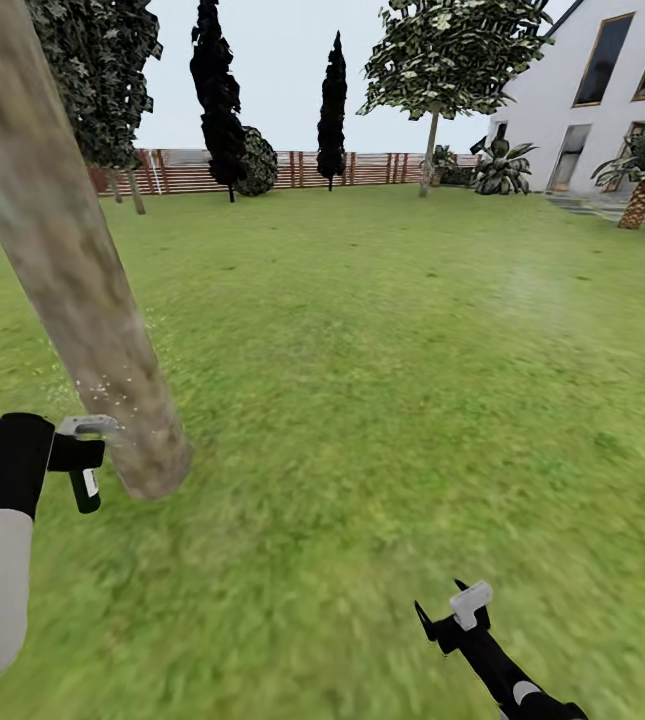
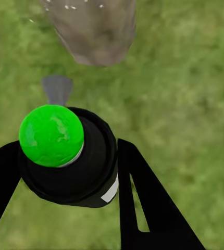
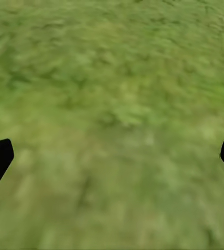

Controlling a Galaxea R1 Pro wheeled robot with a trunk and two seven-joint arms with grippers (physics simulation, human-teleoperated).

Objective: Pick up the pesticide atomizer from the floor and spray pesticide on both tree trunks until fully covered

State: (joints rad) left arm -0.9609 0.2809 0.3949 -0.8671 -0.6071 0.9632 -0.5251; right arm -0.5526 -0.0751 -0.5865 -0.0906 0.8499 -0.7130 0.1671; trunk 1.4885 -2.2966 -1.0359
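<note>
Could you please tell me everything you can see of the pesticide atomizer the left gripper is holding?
The pesticide atomizer is a small dark, round-bodied bottle with a bright green domed cap, a grey nozzle and a small white label on its side. It sits clamped between the black fingers of the left gripper, one on either side of it. In the head view its grey nozzle end lies right beside the base of the tree trunk; contact cannot be judged. Fine white specks show on and around the trunk there. Grass lies beneath.
</note>
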